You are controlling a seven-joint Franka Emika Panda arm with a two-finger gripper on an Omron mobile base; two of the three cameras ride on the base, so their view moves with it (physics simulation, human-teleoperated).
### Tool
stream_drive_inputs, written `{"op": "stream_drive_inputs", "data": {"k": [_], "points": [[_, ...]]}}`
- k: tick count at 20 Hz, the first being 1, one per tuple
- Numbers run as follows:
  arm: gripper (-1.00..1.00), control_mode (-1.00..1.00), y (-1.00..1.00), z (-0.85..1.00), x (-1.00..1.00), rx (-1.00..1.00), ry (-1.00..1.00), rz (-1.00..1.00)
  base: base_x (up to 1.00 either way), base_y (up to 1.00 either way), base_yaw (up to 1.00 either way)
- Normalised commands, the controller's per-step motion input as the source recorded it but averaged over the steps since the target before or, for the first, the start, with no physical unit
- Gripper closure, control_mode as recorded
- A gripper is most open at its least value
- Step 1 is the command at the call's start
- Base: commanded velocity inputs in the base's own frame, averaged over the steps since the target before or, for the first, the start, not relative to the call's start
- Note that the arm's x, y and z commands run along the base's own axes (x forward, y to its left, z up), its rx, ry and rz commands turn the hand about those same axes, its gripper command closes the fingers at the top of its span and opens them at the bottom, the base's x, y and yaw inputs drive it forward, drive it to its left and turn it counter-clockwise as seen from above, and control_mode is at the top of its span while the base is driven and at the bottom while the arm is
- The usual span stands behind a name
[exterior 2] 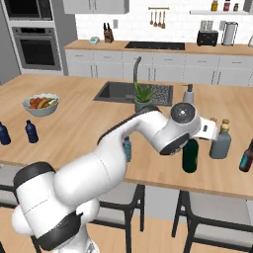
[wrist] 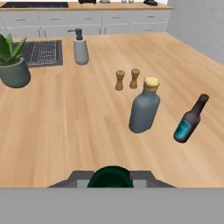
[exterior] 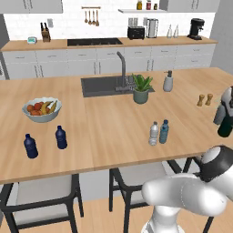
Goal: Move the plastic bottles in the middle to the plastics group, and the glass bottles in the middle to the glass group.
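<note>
A big wooden island worktop [exterior: 104,123] is seen in the middle of the kitchen, with a dark sink [exterior: 102,85] set near its far edge. Three chairs [exterior: 41,193] are tucked under its near edge. Grey-white cabinets [exterior: 82,61] are lined along the white back wall [exterior: 68,18]. A black oven [exterior 2: 32,47] is built into the left wall. The floor [exterior: 98,218] is made of light wood.

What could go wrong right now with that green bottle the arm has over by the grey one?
The gripper sits around the green bottle, close to the grey-blue bottle. Setting it down or pulling away carelessly might knock the grey-blue bottle or the small dark bottle beside it. The tall, slender green bottle may also tip if released off balance.
</note>
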Motion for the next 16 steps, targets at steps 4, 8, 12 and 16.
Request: {"op": "stream_drive_inputs", "data": {"k": [4,8,12,16], "points": [[1.0,-1.0,-0.33,-0.19,0.37,-0.19,-0.04,-0.11,0.0,0.0,0.0],[1.0,-1.0,-0.21,-0.26,0.38,-0.01,-0.06,-0.03,0.0,0.0,0.0],[1.0,-1.0,-0.17,-0.28,0.32,0.03,-0.04,0.0,0.0,0.0,0.0],[1.0,-1.0,-0.32,-0.13,0.31,0.03,0.0,0.0,0.0,0.0,0.0]]}}
